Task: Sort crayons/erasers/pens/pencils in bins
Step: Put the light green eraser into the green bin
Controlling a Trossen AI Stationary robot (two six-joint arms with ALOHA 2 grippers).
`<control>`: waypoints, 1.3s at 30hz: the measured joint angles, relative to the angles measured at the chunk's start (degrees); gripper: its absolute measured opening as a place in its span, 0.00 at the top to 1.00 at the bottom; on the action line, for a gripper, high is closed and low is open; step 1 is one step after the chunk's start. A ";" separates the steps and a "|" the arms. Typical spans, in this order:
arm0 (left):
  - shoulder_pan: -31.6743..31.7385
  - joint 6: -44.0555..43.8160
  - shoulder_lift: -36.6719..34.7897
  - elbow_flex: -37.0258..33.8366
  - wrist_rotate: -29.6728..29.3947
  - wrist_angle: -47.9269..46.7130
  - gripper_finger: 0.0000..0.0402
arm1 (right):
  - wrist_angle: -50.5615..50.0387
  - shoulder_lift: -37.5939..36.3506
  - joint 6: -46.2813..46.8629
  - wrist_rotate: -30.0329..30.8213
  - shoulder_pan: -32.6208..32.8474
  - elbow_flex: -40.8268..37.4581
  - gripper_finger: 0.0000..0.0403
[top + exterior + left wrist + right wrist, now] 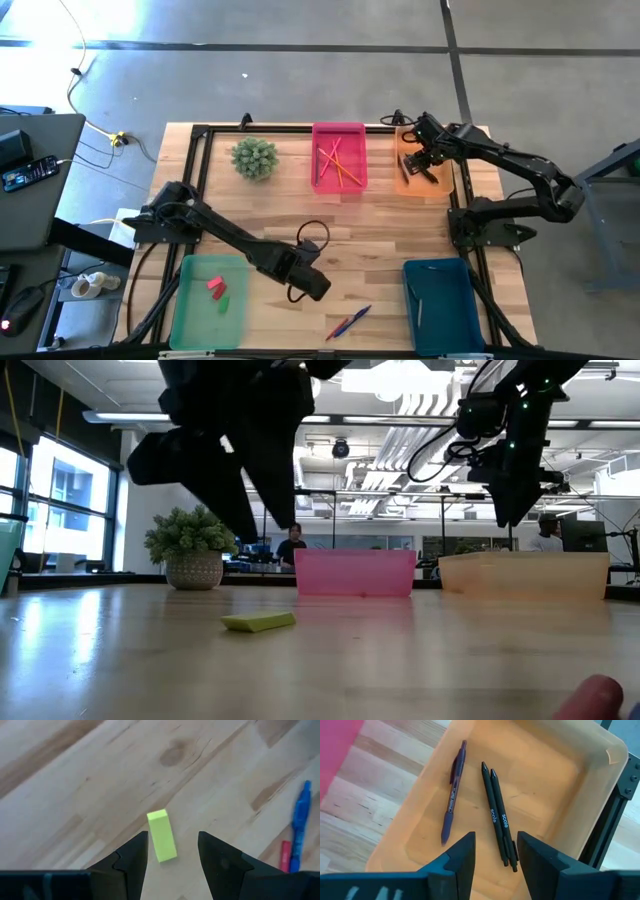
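Worktop (380, 225): pale wood, office behind.
Yellow eraser (161, 835): near-centre, between left end effector's (172, 851) released fingers.
Right end effector (495, 851): released over orange bin (560, 780).
Risk: an off-centre close might have spun the eraser away.

Bare wood around my left claw (172, 852)

Only the yellow eraser (161, 835) lies between my spread fingers; a blue pen (300, 827) and red one (285, 855) lie well aside; the green bin (190, 300) flanks me.

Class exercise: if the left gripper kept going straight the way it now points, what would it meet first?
Most likely the small yellow-green rectangular eraser block lying on the wooden table; the left gripper is open, its fingers either side of the block's near end.
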 joint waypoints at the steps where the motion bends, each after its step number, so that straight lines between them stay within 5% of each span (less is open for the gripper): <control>1: -0.16 -0.13 0.38 0.00 -0.18 -0.01 0.60 | 0.00 0.00 0.00 0.00 0.00 0.00 0.66; 28: -0.24 0.42 8.74 0.26 2.71 2.40 0.60 | -0.02 0.04 0.02 0.00 0.00 0.00 0.66; 39: -0.26 6.67 9.59 0.40 1.50 -1.17 0.78 | 0.02 -4.60 -0.05 -2.58 0.00 0.00 0.66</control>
